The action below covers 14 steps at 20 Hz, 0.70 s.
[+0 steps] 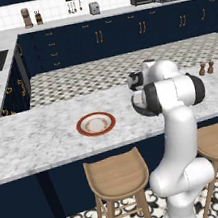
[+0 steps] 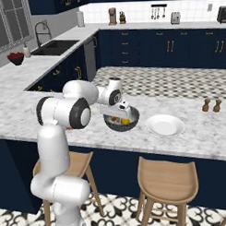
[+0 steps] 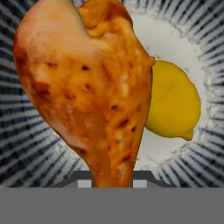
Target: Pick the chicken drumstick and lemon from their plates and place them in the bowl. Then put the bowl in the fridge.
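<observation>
My gripper point(image 2: 121, 111) hangs just over the dark speckled bowl point(image 2: 109, 124) on the marble counter, shut on the chicken drumstick point(image 3: 87, 87). In the hand view the drumstick's thin bone end runs down between my fingertips and its thick end points into the bowl. The lemon point(image 3: 173, 105) lies on the bowl's light grey inside point(image 3: 175, 39), right beside the drumstick. The plain white plate point(image 2: 165, 125) sits bare just right of the bowl. The red-rimmed plate point(image 1: 79, 127) is bare too, left of my arm. The fridge is out of view.
Two small wooden shakers point(image 2: 211, 105) stand on the counter to the far right. Wooden stools point(image 2: 166, 180) sit under the counter's near edge. A sink point(image 2: 55, 46) and a black bowl of red fruit point(image 2: 16, 57) are on the left counter.
</observation>
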### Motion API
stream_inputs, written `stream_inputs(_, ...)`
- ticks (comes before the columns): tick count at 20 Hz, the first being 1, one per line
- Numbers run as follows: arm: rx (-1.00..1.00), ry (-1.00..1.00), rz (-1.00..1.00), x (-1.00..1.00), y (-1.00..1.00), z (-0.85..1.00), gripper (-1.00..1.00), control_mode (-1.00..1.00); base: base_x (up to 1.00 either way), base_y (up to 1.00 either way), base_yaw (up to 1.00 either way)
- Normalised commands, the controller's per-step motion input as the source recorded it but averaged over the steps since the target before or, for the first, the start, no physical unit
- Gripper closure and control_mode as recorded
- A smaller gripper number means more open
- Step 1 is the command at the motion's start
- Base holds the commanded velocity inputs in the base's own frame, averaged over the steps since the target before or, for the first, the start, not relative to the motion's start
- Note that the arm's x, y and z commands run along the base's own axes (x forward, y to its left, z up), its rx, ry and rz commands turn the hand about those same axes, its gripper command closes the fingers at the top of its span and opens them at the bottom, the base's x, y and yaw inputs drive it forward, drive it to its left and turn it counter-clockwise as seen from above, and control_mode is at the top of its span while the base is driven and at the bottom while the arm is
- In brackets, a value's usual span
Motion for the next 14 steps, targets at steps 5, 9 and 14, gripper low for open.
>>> stream_inputs(5,0.0,0.06,0.0,0.18,-0.13,-0.29,1.0,-1.0,0.0,0.0,0.0)
stream_inputs(9,0.0,0.03,0.0,0.09,-0.04,-0.12,1.0,-1.0,0.0,0.0,0.0)
stream_inputs(14,0.0,0.0,0.0,0.01,-0.01,-0.3,1.0,-1.0,0.0,0.0,0.0)
